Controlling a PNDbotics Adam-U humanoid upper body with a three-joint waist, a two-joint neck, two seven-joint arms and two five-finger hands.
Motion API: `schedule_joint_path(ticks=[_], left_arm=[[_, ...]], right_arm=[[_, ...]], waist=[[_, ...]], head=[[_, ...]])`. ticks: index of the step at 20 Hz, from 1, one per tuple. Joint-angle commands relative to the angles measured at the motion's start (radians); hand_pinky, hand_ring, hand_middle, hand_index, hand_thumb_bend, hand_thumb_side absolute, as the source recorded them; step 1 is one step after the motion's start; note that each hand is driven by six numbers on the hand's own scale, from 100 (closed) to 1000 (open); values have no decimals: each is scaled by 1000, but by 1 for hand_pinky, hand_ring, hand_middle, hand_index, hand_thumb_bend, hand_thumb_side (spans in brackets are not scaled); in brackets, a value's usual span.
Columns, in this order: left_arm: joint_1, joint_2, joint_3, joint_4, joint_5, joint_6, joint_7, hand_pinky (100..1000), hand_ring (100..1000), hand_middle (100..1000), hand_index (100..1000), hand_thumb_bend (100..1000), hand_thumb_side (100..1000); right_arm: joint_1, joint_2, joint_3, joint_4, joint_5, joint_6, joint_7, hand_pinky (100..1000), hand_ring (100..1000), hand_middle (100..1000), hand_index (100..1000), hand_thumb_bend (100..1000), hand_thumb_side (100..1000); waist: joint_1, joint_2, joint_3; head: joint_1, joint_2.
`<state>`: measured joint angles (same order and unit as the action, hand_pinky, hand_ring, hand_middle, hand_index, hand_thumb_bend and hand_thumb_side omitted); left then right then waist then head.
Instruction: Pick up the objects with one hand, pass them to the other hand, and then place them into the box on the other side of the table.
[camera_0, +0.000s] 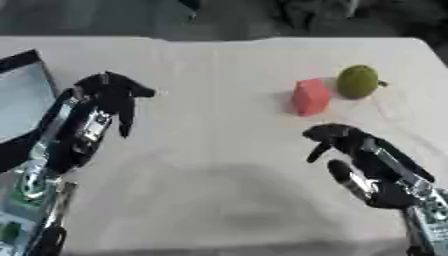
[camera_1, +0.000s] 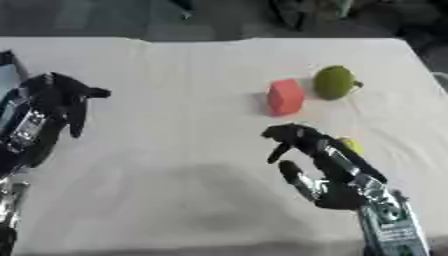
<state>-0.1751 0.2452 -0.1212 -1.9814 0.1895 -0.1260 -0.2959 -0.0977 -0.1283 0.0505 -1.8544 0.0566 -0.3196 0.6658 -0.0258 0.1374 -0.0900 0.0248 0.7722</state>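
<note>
A red block stands on the table at the right, with a green round fruit just behind and to the right of it. My right hand hovers a little in front of the block, apart from it, fingers relaxed and bent downward, thumb spread, nothing held. A small yellow-green thing peeks out beside that hand's far edge. My left hand is over the left side of the table, open and empty, next to the box.
The box at the left edge has a dark rim and a pale grey inside. The light tabletop stretches between the two hands. Dark shapes lie beyond the table's far edge.
</note>
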Motion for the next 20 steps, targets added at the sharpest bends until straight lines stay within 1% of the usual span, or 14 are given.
schedule_joint_path(ticks=[1, 4, 6, 8, 10, 11, 12, 15, 18, 20], left_arm=[[-5, -1, -6, -19, -10, 3, -2, 820, 229, 282, 665, 100, 610], [-5, -2, -10, -19, -23, 8, -2, 829, 233, 286, 669, 100, 615], [-3, -2, -13, -19, -34, 10, -5, 833, 235, 288, 671, 100, 617], [-4, -1, -15, -19, -45, 11, -8, 839, 239, 290, 673, 100, 620], [-3, 0, -18, -19, -59, 13, -13, 847, 241, 292, 675, 100, 628], [-1, 0, -20, -19, -67, 16, -16, 849, 242, 292, 675, 100, 629], [0, 1, -21, -19, -75, 18, -17, 853, 243, 293, 676, 100, 633], [-3, 1, -27, -19, -95, 21, -23, 861, 248, 297, 679, 100, 637], [-5, 2, -33, -19, -116, 20, -31, 867, 251, 299, 680, 100, 642], [-6, 1, -34, -19, -125, 21, -32, 871, 253, 300, 681, 100, 645]], right_arm=[[-14, -12, -5, -11, -3, 1, -1, 934, 614, 800, 878, 163, 582], [-13, -11, -10, -10, 4, -3, 0, 934, 615, 801, 879, 172, 585], [-11, -16, -17, -12, 9, -9, -5, 933, 618, 802, 880, 184, 592], [-9, -39, -31, -28, 10, -23, -22, 931, 631, 811, 885, 205, 598], [-2, -82, -48, -52, 10, -45, -49, 930, 648, 821, 892, 232, 601], [6, -112, -55, -66, 12, -63, -61, 931, 660, 830, 898, 245, 606], [17, -147, -62, -83, 19, -87, -69, 932, 693, 854, 913, 272, 615], [71, -262, -87, -131, 79, -191, -90, 941, 776, 905, 946, 335, 615], [120, -354, -113, -139, 147, -272, -137, 944, 798, 913, 954, 367, 587], [138, -395, -130, -121, 186, -301, -180, 951, 816, 918, 960, 388, 580]], waist=[[2, -7, -2], [3, -3, -5], [3, -1, -5], [2, 4, -4], [-1, 10, -1], [-3, 13, 0], [-5, 17, 1], [-8, 29, 6], [-7, 40, 10], [-7, 46, 11]], head=[[-3, -2], [-3, -2], [-11, -2], [-23, -2], [-30, -2], [-33, -2], [-37, -2], [-50, -2], [-59, -2], [-62, -2]])
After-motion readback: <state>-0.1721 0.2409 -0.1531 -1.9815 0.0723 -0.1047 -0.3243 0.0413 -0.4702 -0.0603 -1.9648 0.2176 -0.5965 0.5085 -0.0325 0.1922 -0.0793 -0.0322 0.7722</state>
